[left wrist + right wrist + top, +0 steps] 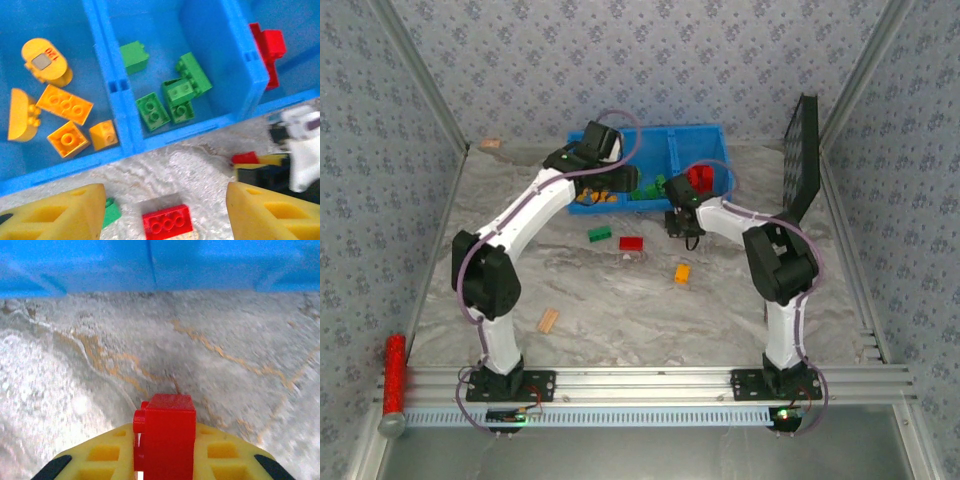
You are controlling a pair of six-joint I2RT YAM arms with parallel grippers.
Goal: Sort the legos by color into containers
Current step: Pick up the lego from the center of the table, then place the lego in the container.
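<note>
Between the fingers of your right gripper [164,447]: red brick [167,422], clenched tight.
Straight ahead of them: bin [150,265] wall, near; lift your brick over it.
Left gripper [165,205]: spread, empty.

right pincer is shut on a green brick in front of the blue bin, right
Not green. The right pincer is shut on a red brick in front of the blue bin, as the right wrist view shows.
</note>
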